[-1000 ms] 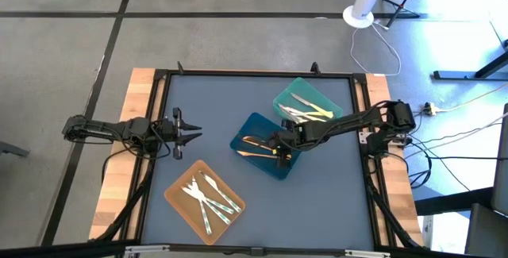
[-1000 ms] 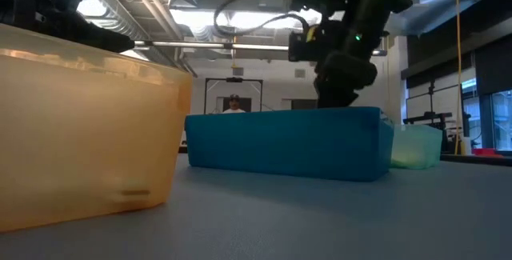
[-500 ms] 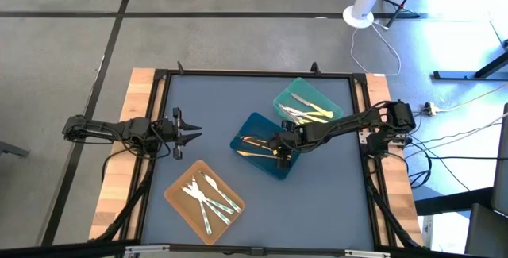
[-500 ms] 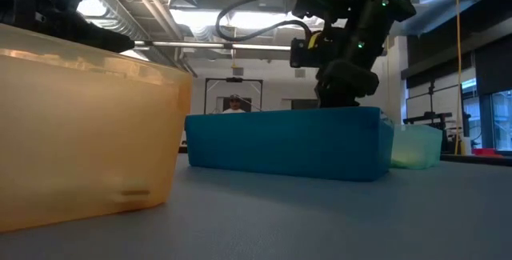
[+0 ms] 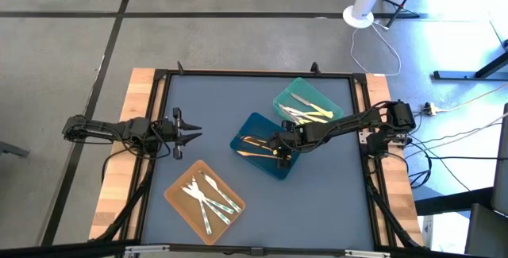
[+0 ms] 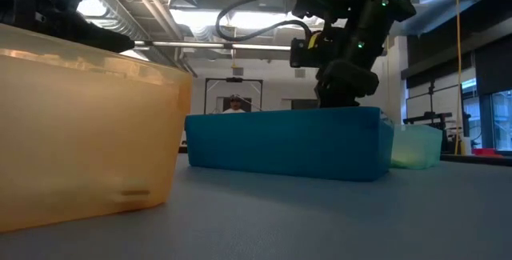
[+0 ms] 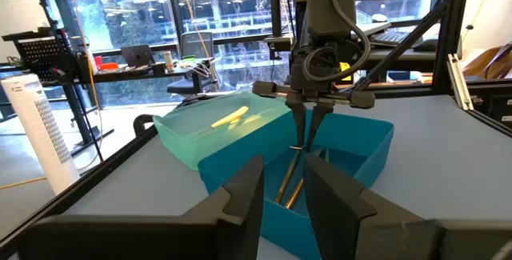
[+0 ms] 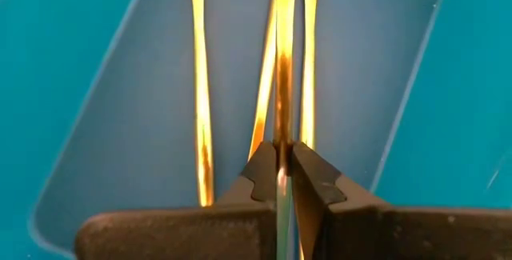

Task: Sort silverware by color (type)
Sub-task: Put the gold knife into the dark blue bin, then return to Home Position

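Orange utensil [image 8: 284, 60] pinched: both wrist views.

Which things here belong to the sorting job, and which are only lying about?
Job:
- orange silverware in the blue tray, one piece gripped by the right claw
- yellow silverware in the teal tray
- white silverware in the orange tray

Lying about:
- white fan
- floor cables
- idle left claw

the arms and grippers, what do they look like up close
Both arms are dark, slim and jointed, with black cables looping along them. The right gripper ends in two thin, tapered black fingers under a bulky wrist; green lights glow on it. The left gripper has matching dark fingers.
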Controlling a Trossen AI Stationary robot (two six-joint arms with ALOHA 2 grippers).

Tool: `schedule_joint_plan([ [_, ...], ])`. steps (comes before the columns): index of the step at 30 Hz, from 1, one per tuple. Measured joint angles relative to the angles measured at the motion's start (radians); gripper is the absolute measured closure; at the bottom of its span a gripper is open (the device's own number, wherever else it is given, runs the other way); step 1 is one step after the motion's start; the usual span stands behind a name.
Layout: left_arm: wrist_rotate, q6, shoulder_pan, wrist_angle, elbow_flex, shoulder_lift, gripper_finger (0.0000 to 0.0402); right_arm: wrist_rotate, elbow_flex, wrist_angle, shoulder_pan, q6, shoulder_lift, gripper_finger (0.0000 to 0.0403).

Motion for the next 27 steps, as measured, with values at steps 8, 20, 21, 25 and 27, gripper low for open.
schedule_joint_plan([
  [8,0.000,0.000,0.000,0.000,0.000,0.000,0.0318,0.014,0.000,0.000,0.000,0.001,0.000,0.0331],
  [20,0.000,0.000,0.000,0.000,0.000,0.000,0.0318,0.019,0.000,0.000,0.000,0.000,0.000,0.0303],
  [21,0.000,0.000,0.000,0.000,0.000,0.000,0.0318,0.019,0.000,0.000,0.000,0.000,0.000,0.0304],
  [25,0.000,0.000,0.000,0.000,0.000,0.000,0.0318,0.019,0.000,0.000,0.000,0.000,0.000,0.0310],
  [27,0.000,0.000,0.000,0.000,0.000,0.000,0.0318,0.019,0.000,0.000,0.000,0.000,0.000,0.0313],
])
